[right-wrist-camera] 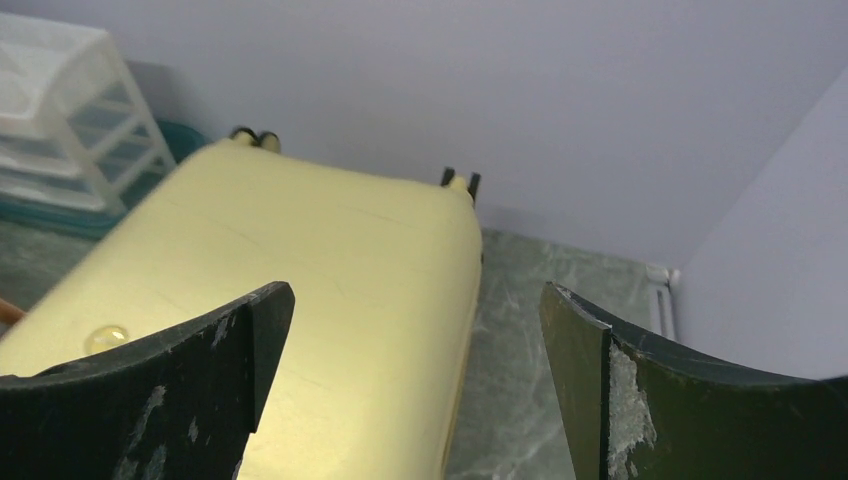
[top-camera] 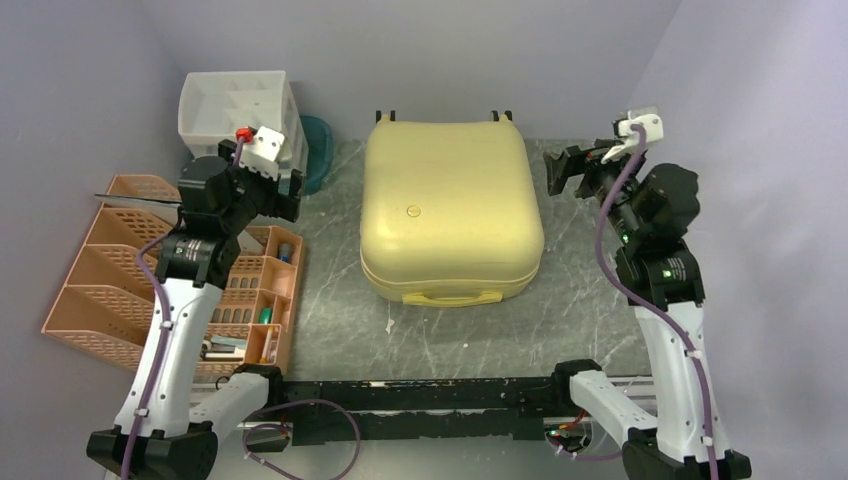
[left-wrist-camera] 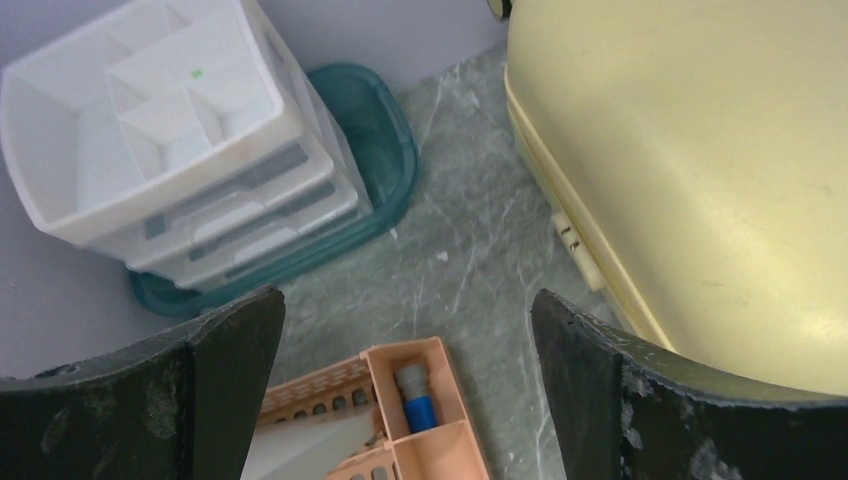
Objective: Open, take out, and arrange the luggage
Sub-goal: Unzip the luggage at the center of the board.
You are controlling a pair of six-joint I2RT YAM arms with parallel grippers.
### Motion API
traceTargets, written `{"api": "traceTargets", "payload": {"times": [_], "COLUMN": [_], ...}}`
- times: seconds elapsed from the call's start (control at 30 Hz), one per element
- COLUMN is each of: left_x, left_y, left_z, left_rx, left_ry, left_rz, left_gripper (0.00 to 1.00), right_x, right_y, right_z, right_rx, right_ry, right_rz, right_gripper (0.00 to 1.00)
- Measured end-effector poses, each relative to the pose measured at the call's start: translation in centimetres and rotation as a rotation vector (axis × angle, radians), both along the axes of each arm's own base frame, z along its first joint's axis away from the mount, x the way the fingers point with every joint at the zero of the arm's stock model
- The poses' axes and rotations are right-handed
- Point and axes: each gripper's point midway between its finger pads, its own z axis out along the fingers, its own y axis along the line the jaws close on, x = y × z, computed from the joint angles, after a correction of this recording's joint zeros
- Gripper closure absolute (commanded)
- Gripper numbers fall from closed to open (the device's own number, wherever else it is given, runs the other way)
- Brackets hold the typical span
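The left gripper [left-wrist-camera: 405, 320] hangs with its fingers spread wide and nothing between them, above the marbled table [left-wrist-camera: 450, 260] in the gap between the white drawer unit [left-wrist-camera: 170, 140], which stands in a teal tray [left-wrist-camera: 385, 150], and the left side of the luggage [top-camera: 450, 205]. The right gripper [right-wrist-camera: 415, 310] is equally splayed and empty, poised off the suitcase's right far corner. The pale yellow suitcase lies flat mid-table, handle [top-camera: 452, 297] toward the arms and wheels [top-camera: 385, 116] toward the back wall, its shell shut all round (a small side latch [left-wrist-camera: 570, 235] looks fastened, though that is hard to tell). By my reading nothing is done yet: opening, emptying and arranging all remain.
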Motion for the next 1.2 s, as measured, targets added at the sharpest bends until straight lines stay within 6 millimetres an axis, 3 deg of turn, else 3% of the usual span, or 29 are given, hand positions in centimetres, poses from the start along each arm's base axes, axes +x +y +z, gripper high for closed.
{"api": "traceTargets", "payload": {"times": [0.2, 0.37, 0.6, 0.87, 1.07, 1.2], "left_x": [0.4, 0.4, -0.5, -1.7, -3.0, -3.2], "left_y": [0.0, -1.2, -3.4, -5.2, -7.1, -7.8], "left_z": [-3.7, -7.1, -11.7, -14.4, -15.9, -15.9], "left_rx": [0.049, 0.095, 0.161, 0.214, 0.237, 0.239], "left_ry": [0.075, 0.137, 0.224, 0.264, 0.288, 0.275], "left_rz": [-0.010, -0.060, -0.161, -0.253, -0.346, -0.362], "left_gripper": [0.01, 0.02, 0.02, 0.01, 0.01, 0.01], "right_x": [3.1, 5.6, 7.0, 4.1, 0.8, -0.2], "right_y": [-1.5, -2.7, -3.5, -4.2, -3.8, -4.0], "right_z": [-4.6, -8.2, -14.2, -19.0, -19.1, -19.8], "right_rx": [-0.066, -0.125, -0.231, -0.399, -0.491, -0.520], "right_ry": [0.104, 0.199, 0.377, 0.525, 0.525, 0.528], "right_rz": [-0.095, -0.165, -0.185, -0.123, -0.021, -0.011], "right_gripper": [0.00, 0.00, 0.00, 0.00, 0.00, 0.00]}}
